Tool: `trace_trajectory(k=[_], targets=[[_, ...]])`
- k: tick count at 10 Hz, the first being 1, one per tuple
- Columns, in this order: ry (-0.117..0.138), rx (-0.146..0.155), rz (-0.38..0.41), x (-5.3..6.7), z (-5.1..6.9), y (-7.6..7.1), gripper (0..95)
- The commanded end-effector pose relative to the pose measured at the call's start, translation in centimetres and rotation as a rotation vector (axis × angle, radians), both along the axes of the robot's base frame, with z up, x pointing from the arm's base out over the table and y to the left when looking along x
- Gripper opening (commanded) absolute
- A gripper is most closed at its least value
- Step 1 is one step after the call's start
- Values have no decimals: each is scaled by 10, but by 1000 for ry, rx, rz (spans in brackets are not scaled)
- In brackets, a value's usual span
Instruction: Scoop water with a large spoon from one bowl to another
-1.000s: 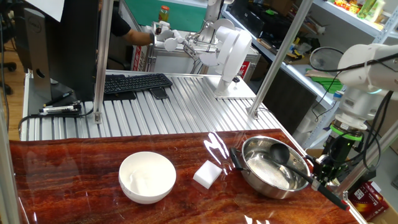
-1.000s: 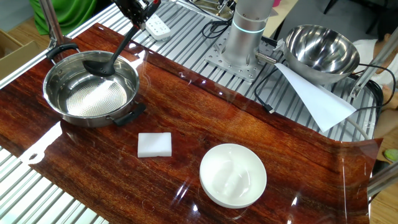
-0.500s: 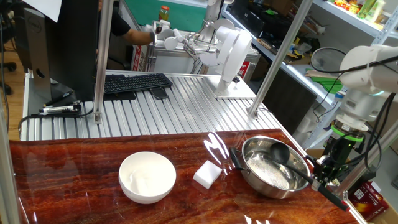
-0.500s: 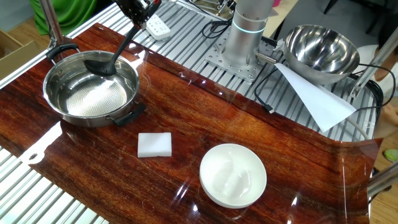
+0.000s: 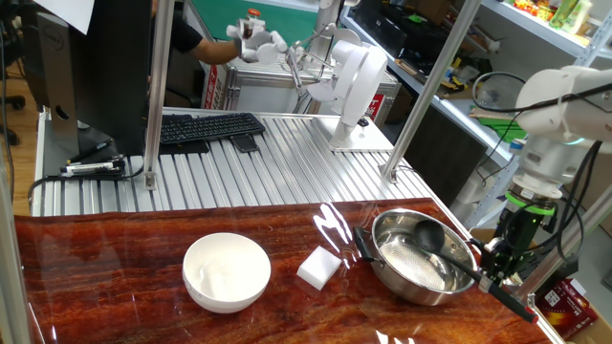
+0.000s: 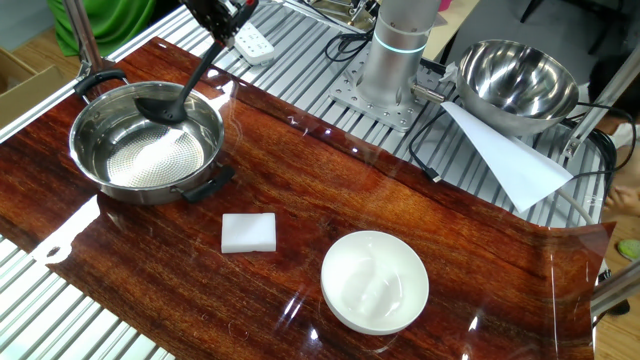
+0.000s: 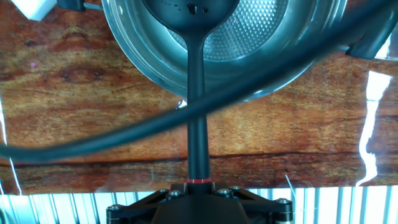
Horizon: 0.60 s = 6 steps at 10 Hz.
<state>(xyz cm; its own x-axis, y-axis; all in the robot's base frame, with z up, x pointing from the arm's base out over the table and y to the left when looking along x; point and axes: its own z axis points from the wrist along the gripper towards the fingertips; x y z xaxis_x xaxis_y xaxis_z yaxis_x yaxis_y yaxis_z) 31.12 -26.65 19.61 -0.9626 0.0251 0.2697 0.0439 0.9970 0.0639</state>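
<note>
Counts on the wooden table [image 6: 300,180]: one steel bowl [image 6: 112,160], one white bowl [image 6: 375,282], one white block [image 6: 249,232] and one ladle [image 6: 188,88]. A second steel bowl [image 6: 515,72] sits off the table on the metal bench beside the arm's base [image 6: 395,50]. One keyboard [image 5: 206,126] lies on the ribbed bench beyond the table.

The ladle's round cup [image 5: 426,234] rests inside the handled steel bowl [image 5: 421,258], near its far wall in one fixed view. Its thin handle rises at a slant out over the rim. In the hand view the handle [image 7: 198,112] runs straight down the middle, with a red ring [image 7: 199,181] where it enters the gripper [image 7: 199,193]. The gripper [image 5: 497,272] is pinched partway along the handle, just outside the bowl's rim.

Water shows only as a faint sheen over the dimpled floor of the steel bowl [image 7: 261,37]. Whether the cup holds any cannot be told.

The block [image 5: 317,267] lies between the two bowls, touching neither. The white bowl [image 5: 227,272] stands well apart from the steel one.

Against the earlier frames, arm, ladle, bowls and block keep their places. Only the person's gloved hand [image 5: 258,40] in the background has risen.
</note>
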Motion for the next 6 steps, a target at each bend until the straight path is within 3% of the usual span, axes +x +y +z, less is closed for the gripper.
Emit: trace_trajectory(k=[1,6], targets=[[10,-24,14,1,1,-1,0],[9,-27,44,1,1,-1,0]])
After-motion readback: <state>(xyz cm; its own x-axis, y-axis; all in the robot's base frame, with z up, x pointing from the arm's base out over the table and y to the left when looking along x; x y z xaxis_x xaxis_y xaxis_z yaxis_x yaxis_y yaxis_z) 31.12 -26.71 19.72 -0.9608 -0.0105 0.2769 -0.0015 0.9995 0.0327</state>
